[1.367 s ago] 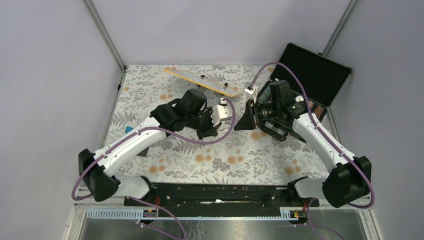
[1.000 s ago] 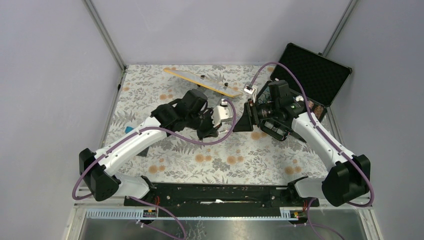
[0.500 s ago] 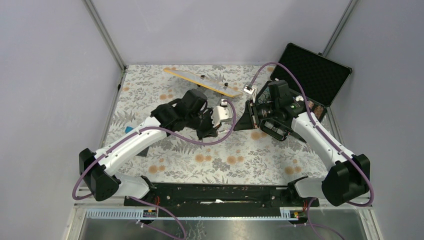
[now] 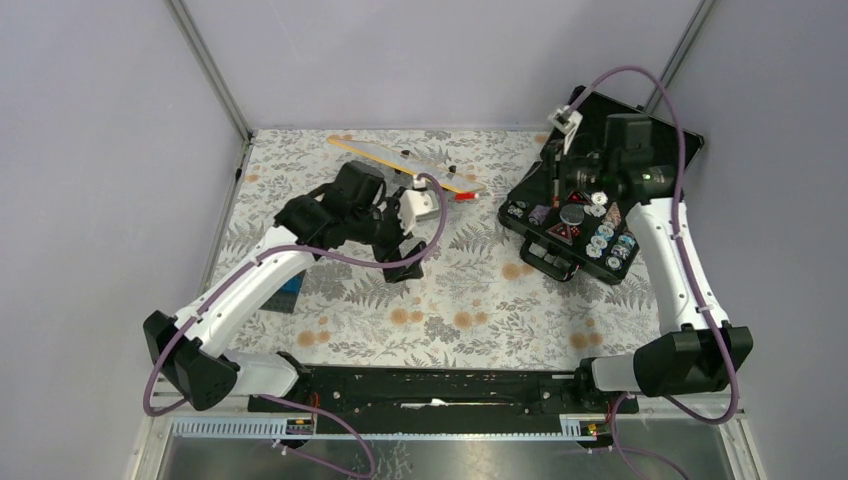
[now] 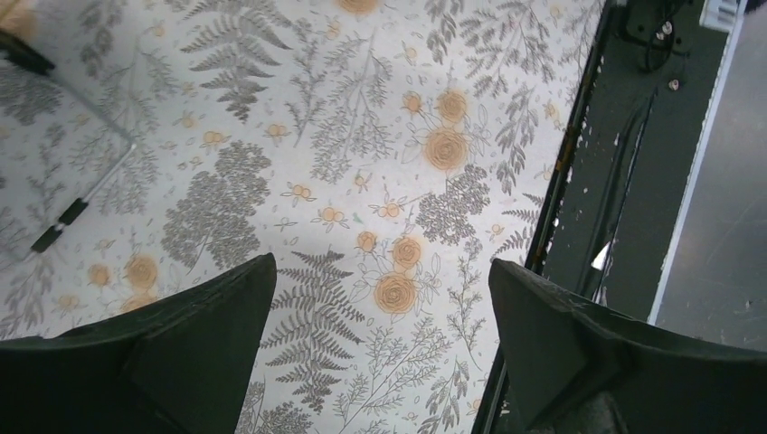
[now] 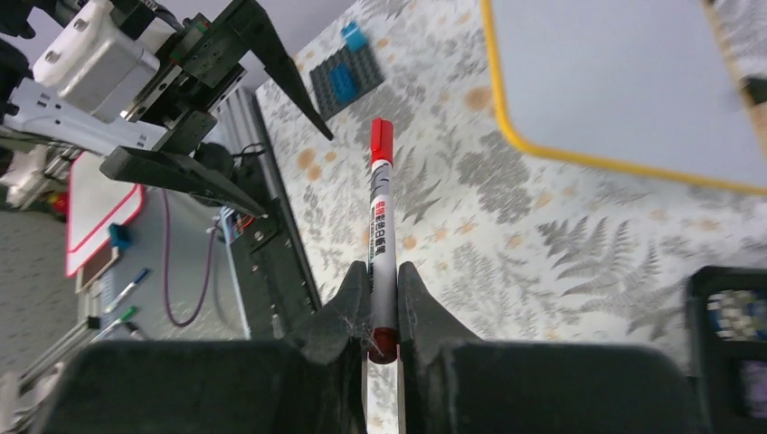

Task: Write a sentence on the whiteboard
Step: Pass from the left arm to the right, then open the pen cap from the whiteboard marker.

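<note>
The whiteboard (image 4: 400, 160) stands tilted at the back of the table, white with a yellow rim. Its face (image 6: 624, 81) shows blank white in the right wrist view, so the sentence is out of view. My right gripper (image 6: 380, 271) is shut on a red and white marker (image 6: 383, 226) that sticks straight out past the fingertips. In the top view it (image 4: 550, 185) hangs high over the black case. My left gripper (image 5: 381, 267) is open with only tablecloth between its fingers. It (image 4: 400, 245) hovers just in front of the board. The marker's red cap shows by the board's right end.
The open black case (image 4: 630, 130) at the back right holds several small round pieces (image 4: 585, 225). A dark plate with a blue brick (image 4: 290, 288) lies at the left. The black base rail (image 4: 440, 385) runs along the near edge of the flowered tablecloth.
My left gripper opened and drew back to the left. My right arm lifted and swung right over the case with the marker. The marker's red cap now shows by the board.
</note>
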Available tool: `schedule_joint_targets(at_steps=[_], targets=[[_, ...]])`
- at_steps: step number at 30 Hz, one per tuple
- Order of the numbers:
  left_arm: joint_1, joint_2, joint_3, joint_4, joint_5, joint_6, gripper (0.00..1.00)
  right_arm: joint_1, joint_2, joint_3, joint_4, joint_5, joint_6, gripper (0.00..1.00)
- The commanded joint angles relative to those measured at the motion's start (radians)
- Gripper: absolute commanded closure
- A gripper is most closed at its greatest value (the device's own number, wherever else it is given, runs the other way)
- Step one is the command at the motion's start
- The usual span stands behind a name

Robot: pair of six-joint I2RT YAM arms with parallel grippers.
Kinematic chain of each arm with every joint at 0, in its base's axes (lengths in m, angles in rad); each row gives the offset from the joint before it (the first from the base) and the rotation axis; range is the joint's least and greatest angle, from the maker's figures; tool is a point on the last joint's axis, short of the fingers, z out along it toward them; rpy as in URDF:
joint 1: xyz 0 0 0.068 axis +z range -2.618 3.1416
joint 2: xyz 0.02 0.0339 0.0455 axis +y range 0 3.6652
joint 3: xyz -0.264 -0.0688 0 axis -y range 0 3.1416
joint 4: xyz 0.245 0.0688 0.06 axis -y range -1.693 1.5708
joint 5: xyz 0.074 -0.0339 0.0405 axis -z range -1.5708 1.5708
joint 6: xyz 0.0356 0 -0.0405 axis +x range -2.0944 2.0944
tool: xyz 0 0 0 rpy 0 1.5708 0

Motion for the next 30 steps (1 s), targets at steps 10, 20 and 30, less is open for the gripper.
schedule_joint_targets(at_steps=[10, 20, 30], targets=[[0.021, 0.044, 0.304, 0.085, -0.047, -0.065, 0.01, 0.119, 0.023, 0.075, -0.125, -0.096, -0.081, 1.00], [-0.052, 0.089, 0.323, -0.023, 0.020, 0.039, 0.22, 0.151, -0.005, 0.067, -0.112, -0.113, -0.061, 1.00], [-0.065, 0.096, 0.272, -0.052, 0.035, 0.064, 0.50, 0.150, -0.014, 0.064, -0.142, -0.152, -0.085, 1.00]])
